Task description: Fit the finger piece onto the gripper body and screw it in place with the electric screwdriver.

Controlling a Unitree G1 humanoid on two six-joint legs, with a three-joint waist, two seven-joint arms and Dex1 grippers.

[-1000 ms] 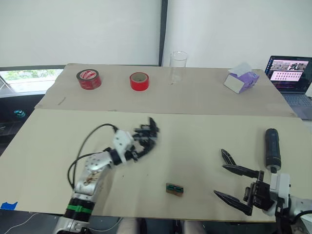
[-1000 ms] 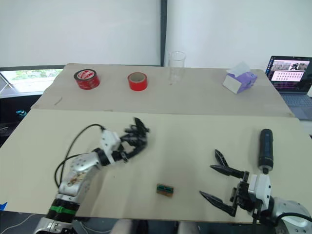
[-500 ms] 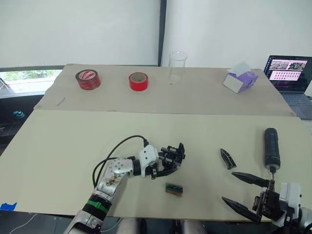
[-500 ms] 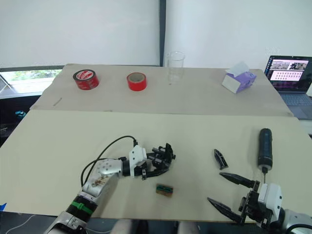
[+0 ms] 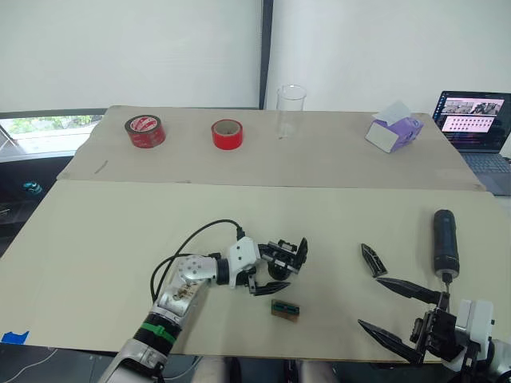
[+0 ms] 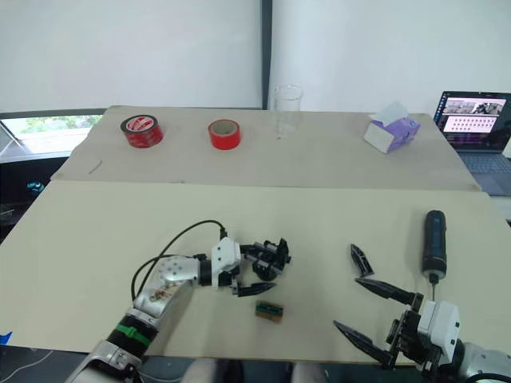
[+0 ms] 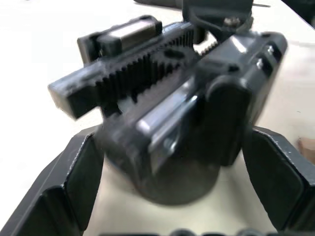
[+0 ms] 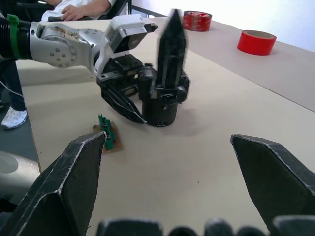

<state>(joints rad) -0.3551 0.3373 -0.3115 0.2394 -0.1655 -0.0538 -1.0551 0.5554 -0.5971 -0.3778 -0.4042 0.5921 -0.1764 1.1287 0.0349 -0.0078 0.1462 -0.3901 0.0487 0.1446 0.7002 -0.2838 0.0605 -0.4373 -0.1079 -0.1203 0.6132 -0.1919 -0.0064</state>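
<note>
Since half a second ago my left arm has barely shifted; the gripper body (image 5: pixel 286 254) has settled upright on the table (image 5: pixel 104 231) and my left fingers have eased apart from it. My right arm has drawn slightly closer to the finger piece.

Left gripper (image 5: pixel 275 267): fingers apart, flanking the gripper body with a gap on each side in the left wrist view; I judge it released, not clamped. The gripper body (image 7: pixel 172 113) stands on its round base, its toothed rack on top and its one mounted finger pointing up. I judge it rigid, hard plastic and metal, moderately light, and top-heavy enough to tip if nudged. Best hold: across the blocky flanks, clear of the rack teeth.

At 5 o'clock from the gripper body, just beside it, lies a small green-brown board (image 5: pixel 285 309).

The finger piece (image 5: pixel 372 260) lies flat at 3 o'clock from the gripper body, well apart from it. I judge it light, stiff and smooth, liable to skid; pinch it across its thicker end, not the point.

Right gripper (image 5: pixel 401 313): fingers spread wide, empty, with the finger piece near at 11 o'clock.

The electric screwdriver (image 5: pixel 445 242) lies at 1 o'clock from the right gripper, bit toward me. Judged heaviest, rigid, apt to roll; grip mid-barrel.
</note>
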